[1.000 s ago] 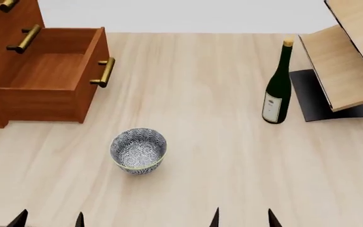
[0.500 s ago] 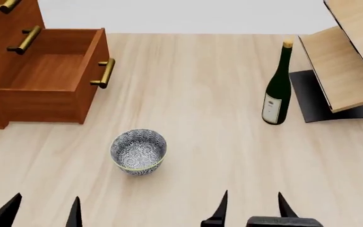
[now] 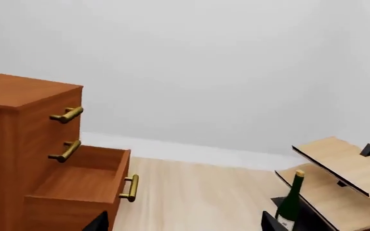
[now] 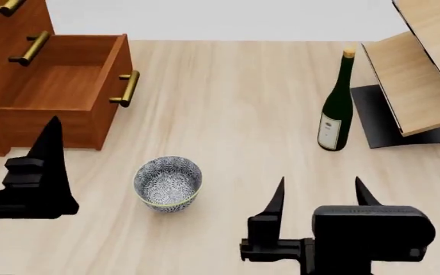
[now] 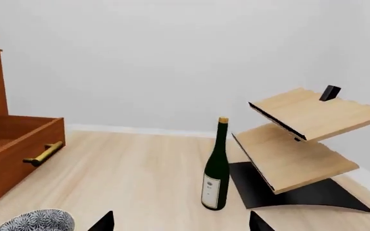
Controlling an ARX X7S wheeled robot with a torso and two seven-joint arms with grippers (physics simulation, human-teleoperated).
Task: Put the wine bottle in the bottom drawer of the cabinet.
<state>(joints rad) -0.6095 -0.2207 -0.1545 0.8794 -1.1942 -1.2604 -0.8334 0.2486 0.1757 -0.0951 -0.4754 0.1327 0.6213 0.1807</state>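
The light wooden floor point(image 4: 235, 97) carries four things. The bowl point(image 4: 168, 183) sits on it near the middle. The cabinet point(image 4: 6, 69) stands on it up and to the left of the bowl, its bottom drawer point(image 4: 63, 91) pulled open. The wine bottle point(image 4: 336, 106) stands upright well to the right of the bowl, and the rack point(image 4: 419, 80) stands just beside the bottle, farther from the bowl.

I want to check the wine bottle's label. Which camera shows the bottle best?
The right wrist view: the wine bottle stands upright and whole, seen side-on, cork to base, label facing the camera. The head view shows it whole too, but from above. The left wrist view cuts off its lower part at the frame edge.
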